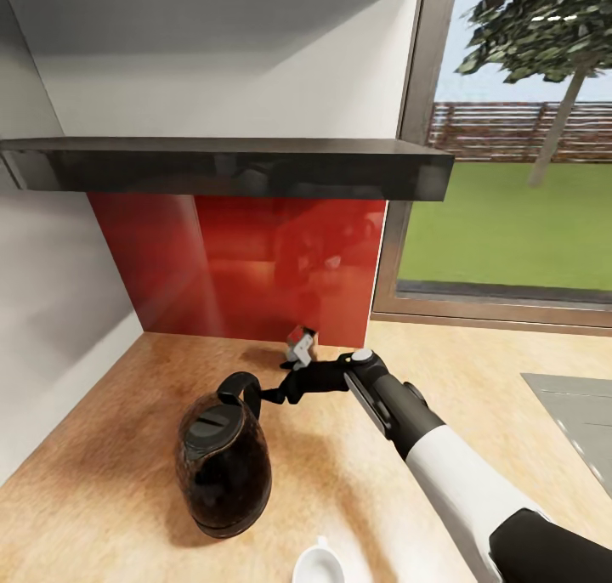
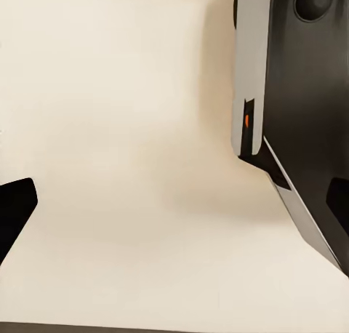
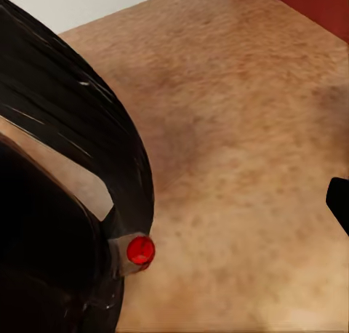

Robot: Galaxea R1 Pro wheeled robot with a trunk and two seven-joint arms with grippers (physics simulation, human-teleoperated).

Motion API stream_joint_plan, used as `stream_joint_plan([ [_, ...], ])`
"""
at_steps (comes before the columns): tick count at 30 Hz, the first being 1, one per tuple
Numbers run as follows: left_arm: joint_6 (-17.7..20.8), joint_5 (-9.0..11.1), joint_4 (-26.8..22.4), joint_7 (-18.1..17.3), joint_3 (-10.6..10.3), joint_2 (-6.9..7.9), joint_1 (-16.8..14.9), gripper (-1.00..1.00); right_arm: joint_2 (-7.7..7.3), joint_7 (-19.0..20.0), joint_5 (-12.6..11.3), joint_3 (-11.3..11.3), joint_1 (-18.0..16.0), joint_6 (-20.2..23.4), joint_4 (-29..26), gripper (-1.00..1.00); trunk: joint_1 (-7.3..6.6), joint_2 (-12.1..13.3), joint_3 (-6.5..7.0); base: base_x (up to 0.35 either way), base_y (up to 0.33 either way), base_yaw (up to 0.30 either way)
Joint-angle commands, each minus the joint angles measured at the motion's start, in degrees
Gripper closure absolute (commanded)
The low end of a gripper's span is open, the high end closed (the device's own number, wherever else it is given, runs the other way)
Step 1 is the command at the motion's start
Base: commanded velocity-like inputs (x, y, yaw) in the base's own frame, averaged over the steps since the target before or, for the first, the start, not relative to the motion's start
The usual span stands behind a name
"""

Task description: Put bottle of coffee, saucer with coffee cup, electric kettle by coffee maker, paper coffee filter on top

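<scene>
Smoky-black electric kettle (image 1: 224,468), red switch (image 3: 140,250); speckled beige kitchen countertop (image 1: 110,447); glossy red backsplash (image 1: 255,268); near-black kitchen shelf (image 1: 229,166).

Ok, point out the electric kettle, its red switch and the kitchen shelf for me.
electric kettle (image 1: 225,468), head view, on its smoky glass body.
red switch (image 3: 140,250), right wrist view, on the button face.
kitchen shelf (image 1: 229,171), head view, on its dark front edge.

Smoky glass electric kettle (image 1: 223,468) upright on beige kitchen countertop (image 1: 127,430), empty dark kitchen shelf (image 1: 229,165) above
</scene>
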Motion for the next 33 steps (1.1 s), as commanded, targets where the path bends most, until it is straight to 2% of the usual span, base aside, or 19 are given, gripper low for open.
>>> stream_joint_plan([
  [1,-0.3,0.5,0.2,-0.3,-0.5,0.0,-0.1,-1.0,0.0,0.1,-0.2,0.0,-0.1,0.2,0.1,-1.0,0.03,-0.1,-0.12,0.0,0.0,0.0],
  [6,-0.3,0.5,0.2,-0.3,-0.5,0.01,-0.1,-1.0,0.07,0.2,-0.2,0.0,-0.1,-2.0,0.7,-1.0,0.03,-0.1,-0.12,0.0,0.0,0.0],
  [24,-0.3,0.5,0.3,-0.3,-0.6,-0.04,-0.1,-1.0,0.09,0.2,-0.2,0.0,-0.1,-2.2,0.7,-1.0,0.03,-0.1,-0.12,0.0,0.001,0.0],
  [33,-0.3,0.5,0.3,-0.3,-0.6,0.01,-0.1,-1.0,0.09,0.2,-0.2,0.0,-0.1,-2.2,0.8,-1.0,0.03,-0.1,-0.12,0.0,0.18,0.0],
])
